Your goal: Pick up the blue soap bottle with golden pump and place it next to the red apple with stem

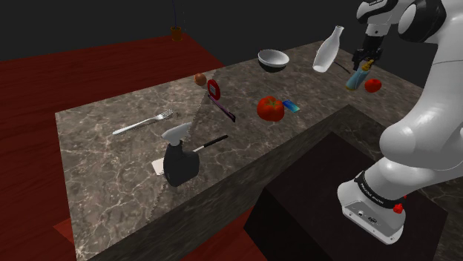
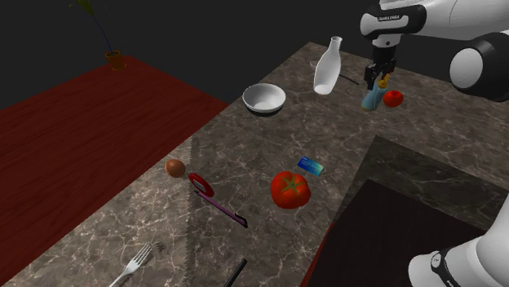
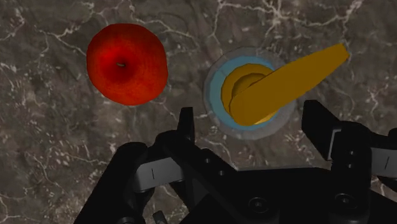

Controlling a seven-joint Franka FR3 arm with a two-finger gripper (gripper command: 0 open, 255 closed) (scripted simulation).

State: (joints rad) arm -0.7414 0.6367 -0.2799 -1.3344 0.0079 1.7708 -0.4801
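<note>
The blue soap bottle (image 1: 356, 78) (image 2: 372, 99) with its golden pump stands on the marble counter, right beside the red apple (image 1: 372, 84) (image 2: 393, 99). My gripper (image 1: 364, 62) (image 2: 378, 76) hangs just above the bottle, open. In the wrist view I look straight down: the pump (image 3: 280, 79) points out past one finger, and the bottle top lies between the spread fingers of the gripper (image 3: 251, 119) without being clasped. The apple (image 3: 126, 63), its stem dimple showing, sits a short gap away from the bottle.
A white vase (image 1: 329, 50) (image 2: 328, 67) stands close behind the bottle, and a bowl (image 1: 273, 59) (image 2: 263, 98) beyond it. A large tomato (image 1: 270, 108), a small blue block (image 1: 291, 106), a fork (image 1: 143, 123) and a dark spray bottle (image 1: 178, 159) lie further along. The counter drops to a dark recess (image 2: 408, 228).
</note>
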